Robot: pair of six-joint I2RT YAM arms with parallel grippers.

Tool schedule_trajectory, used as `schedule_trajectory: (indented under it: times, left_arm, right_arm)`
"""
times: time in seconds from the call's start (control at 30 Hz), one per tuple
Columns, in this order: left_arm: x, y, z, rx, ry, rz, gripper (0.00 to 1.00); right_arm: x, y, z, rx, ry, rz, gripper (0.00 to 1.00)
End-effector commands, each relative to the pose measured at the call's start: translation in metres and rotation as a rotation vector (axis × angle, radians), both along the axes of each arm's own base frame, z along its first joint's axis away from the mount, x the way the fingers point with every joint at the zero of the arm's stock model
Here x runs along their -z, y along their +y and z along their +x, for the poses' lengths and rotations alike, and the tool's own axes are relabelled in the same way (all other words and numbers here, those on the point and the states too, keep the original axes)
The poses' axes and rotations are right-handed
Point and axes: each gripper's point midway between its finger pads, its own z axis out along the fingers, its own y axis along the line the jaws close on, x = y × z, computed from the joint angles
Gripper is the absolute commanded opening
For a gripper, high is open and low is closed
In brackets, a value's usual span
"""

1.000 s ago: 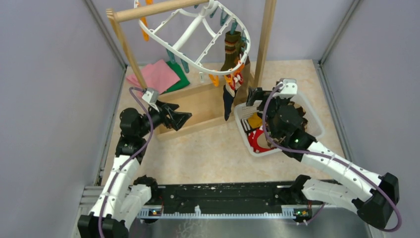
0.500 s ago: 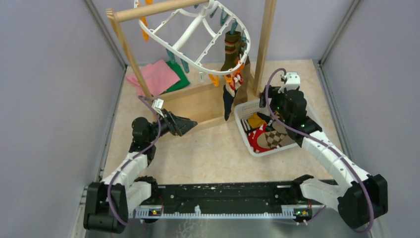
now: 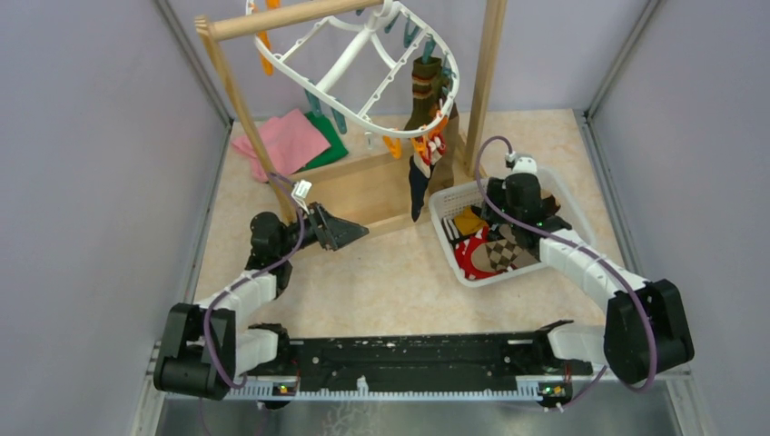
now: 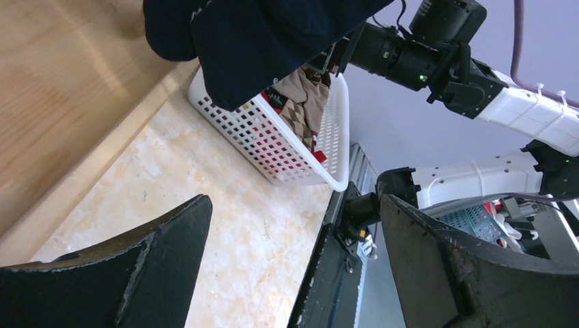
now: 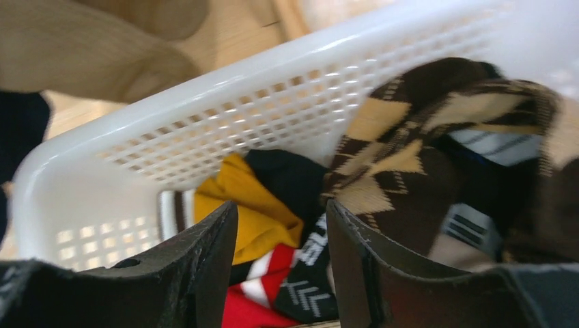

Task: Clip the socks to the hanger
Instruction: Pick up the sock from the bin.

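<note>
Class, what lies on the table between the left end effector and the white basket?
Only bare table between left end effector and basket, in the left wrist view.

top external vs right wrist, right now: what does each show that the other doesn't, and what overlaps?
Only top external: the hanger with socks clipped to it, the wooden rack, the pink cloth and the left end effector.
Only right wrist: the right end effector up close, with a gap between its fingers, low over the pile; white lettering on a black sock.
Both: the white basket, the argyle sock, the yellow sock and the red sock.
</note>
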Motion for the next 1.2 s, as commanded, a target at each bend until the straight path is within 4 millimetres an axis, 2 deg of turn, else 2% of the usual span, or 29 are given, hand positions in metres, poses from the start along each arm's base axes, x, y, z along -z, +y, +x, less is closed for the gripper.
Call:
schedule_trajectory:
  times: [0.0, 0.2, 0.33, 0.53, 0.63, 0.73, 0.9, 1.07, 1.17]
  left_arm:
    - [-0.007, -0.005, 0.002, 0.034, -0.027, 0.008, 0.99]
    - [-0.007, -0.007, 0.004, 0.043, -0.006, 0.002, 0.99]
    - [-0.005, -0.007, 0.005, 0.044, 0.007, 0.0, 0.99]
    - [-0.005, -0.008, 0.005, 0.052, 0.023, -0.005, 0.99]
    - [-0.005, -0.01, 0.005, 0.064, 0.035, -0.007, 0.99]
    - [-0.005, -0.014, 0.003, 0.08, 0.039, -0.008, 0.99]
    - [-0.005, -0.017, 0.0, 0.096, 0.041, -0.007, 0.99]
    - [-0.009, -0.017, -0.001, 0.103, 0.028, -0.006, 0.99]
    - [-0.011, -0.017, -0.003, 0.109, 0.018, -0.004, 0.99]
  right_arm:
    - [-0.026, -0.045, 0.007, 0.236, -0.097, -0.058, 0.51]
    - [-0.042, -0.093, -0.01, 0.466, -0.114, -0.171, 0.51]
    - [-0.041, -0.118, -0.02, 0.572, -0.074, -0.29, 0.52]
    - [-0.022, -0.136, -0.028, 0.681, 0.055, -0.434, 0.54]
    - [-0.019, -0.144, -0.031, 0.726, 0.099, -0.501, 0.55]
    - [-0.014, -0.144, -0.028, 0.717, 0.097, -0.497, 0.56]
    - [-0.009, -0.156, -0.017, 0.735, 0.088, -0.449, 0.53]
    - [-0.007, -0.155, -0.005, 0.706, 0.04, -0.411, 0.39]
    - [-0.007, -0.151, -0.003, 0.677, 0.019, -0.384, 0.21]
